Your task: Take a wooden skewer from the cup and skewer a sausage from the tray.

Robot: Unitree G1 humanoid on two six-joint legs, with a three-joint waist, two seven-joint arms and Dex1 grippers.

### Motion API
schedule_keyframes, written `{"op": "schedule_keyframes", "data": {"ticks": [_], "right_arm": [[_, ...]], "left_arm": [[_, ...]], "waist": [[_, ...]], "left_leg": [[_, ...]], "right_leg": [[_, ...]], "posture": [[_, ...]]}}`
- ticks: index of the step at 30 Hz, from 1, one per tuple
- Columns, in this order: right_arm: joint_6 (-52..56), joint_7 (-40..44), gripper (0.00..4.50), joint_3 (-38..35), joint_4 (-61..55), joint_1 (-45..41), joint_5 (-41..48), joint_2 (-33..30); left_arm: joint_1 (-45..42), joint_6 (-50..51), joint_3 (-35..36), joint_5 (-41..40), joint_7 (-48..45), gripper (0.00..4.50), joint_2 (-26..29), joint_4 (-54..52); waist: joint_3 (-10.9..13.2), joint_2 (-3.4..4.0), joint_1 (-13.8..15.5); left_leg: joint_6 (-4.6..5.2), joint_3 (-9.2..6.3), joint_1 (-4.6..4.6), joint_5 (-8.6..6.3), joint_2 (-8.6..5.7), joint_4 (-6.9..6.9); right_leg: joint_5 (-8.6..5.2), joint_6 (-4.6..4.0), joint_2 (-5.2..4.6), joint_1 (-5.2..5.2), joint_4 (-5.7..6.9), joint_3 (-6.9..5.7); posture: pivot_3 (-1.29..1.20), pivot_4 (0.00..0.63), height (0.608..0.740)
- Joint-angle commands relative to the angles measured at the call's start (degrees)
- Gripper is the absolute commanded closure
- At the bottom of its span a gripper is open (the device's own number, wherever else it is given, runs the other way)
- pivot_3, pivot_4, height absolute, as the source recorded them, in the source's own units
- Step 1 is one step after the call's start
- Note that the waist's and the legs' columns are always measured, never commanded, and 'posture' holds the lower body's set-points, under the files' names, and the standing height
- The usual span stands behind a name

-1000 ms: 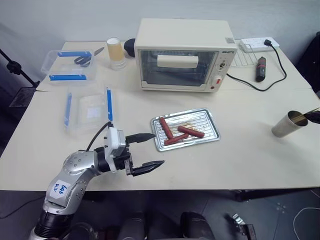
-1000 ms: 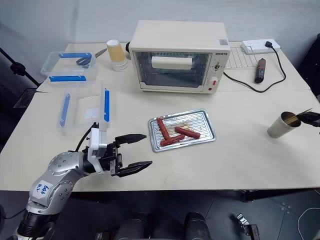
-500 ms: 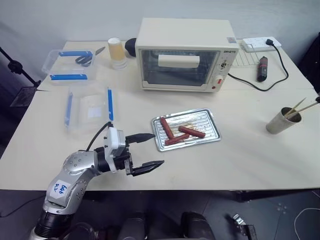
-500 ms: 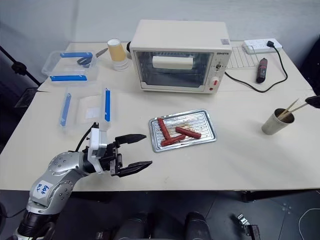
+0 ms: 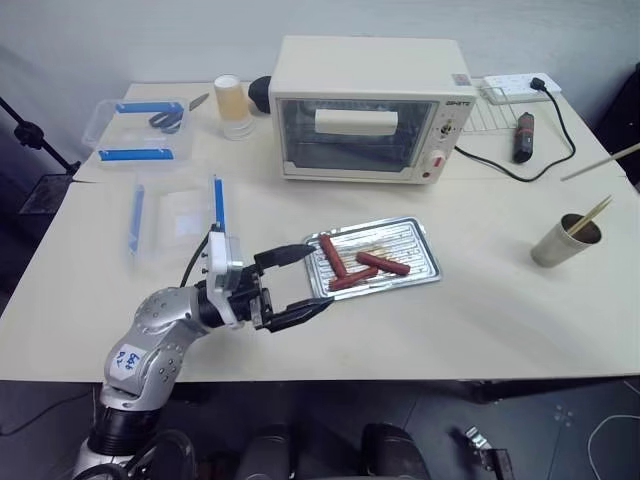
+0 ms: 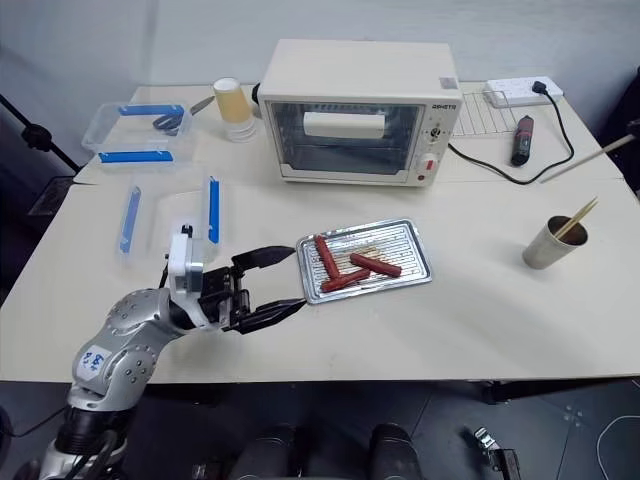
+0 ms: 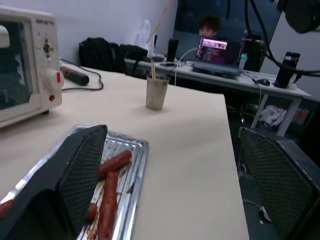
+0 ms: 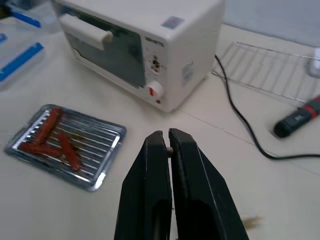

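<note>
The silver tray [image 5: 417, 243] lies mid-table with three reddish-brown sausages [image 5: 382, 263] on it. My left gripper [image 5: 316, 278] hovers open at the tray's left edge, one finger on each side of its corner, holding nothing. At the far right, the tan cup [image 5: 558, 244] stands upright with two sticks still in it. Above the cup, a wooden skewer [image 6: 588, 160] hangs slanted in the air. In the right wrist view, my right gripper [image 8: 166, 134] is shut on that skewer, with a bit of pale wood showing between its tips, high over the table.
A cream toaster oven [image 5: 365, 108] stands behind the tray. At the back left are pale yellow cups [image 5: 229, 105] and two clear boxes with blue clips [image 5: 140, 130]. A wire rack [image 5: 488, 115], power strip, black cable and black-and-red tool [image 5: 521, 137] lie at the back right.
My right gripper pulled one skewer out of the cup and raised it. The cup stayed upright. My left gripper rose a little at the tray's left edge.
</note>
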Motion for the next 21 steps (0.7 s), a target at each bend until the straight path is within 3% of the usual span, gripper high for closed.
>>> {"op": "schedule_keyframes", "data": {"ticks": [1,6,10,11,21], "right_arm": [[7.1,3.7,4.47,-3.1,-8.0,4.6,7.5,3.1],[20.0,-5.5,4.47,-12.4,-26.5,18.1,22.0,15.8],[23.3,-13.7,4.47,-17.1,-32.5,21.2,26.9,22.4],[24.2,-15.4,4.47,-17.9,-33.2,21.1,28.1,23.6],[26.9,-25.8,4.47,-20.6,-37.0,21.2,35.2,28.6]], "left_arm": [[-3.6,-2.9,-0.7,1.1,1.0,0.0,-2.9,2.6],[-11.3,-10.6,-4.1,6.4,0.2,0.0,-10.2,15.1],[-15.8,-13.9,-5.5,8.1,-0.4,0.0,-14.6,19.9],[-16.4,-14.1,-6.0,8.2,-1.0,0.0,-15.2,20.7],[-19.6,-13.6,-6.9,7.4,-0.8,0.0,-21.3,22.2]], "waist": [[0.0,-0.05,0.1],[0.0,-0.15,1.3],[0.0,-0.14,1.9],[0.0,-0.14,2.0],[0.0,-0.16,2.3]], "left_leg": [[0.01,0.0,-0.04,0.0,-0.01,0.04],[0.02,-0.15,-0.19,0.0,-0.01,0.25],[0.04,-0.37,-1.17,0.01,-0.08,0.84],[0.05,-0.49,-1.51,0.01,-0.09,1.05],[0.11,-0.52,-1.51,0.0,-0.1,1.12]], "right_leg": [[0.0,0.01,0.0,0.0,0.04,-0.01],[0.03,0.03,0.02,-0.05,0.4,-0.15],[0.05,0.06,0.0,-0.86,0.76,-0.23],[0.05,0.06,0.0,-1.07,0.84,-0.34],[0.08,0.1,0.01,-0.99,0.84,-0.38]], "posture": [[0.0,0.15,0.74],[0.0,0.15,0.74],[0.0,0.15,0.74],[0.0,0.15,0.74],[0.0,0.15,0.74]]}}
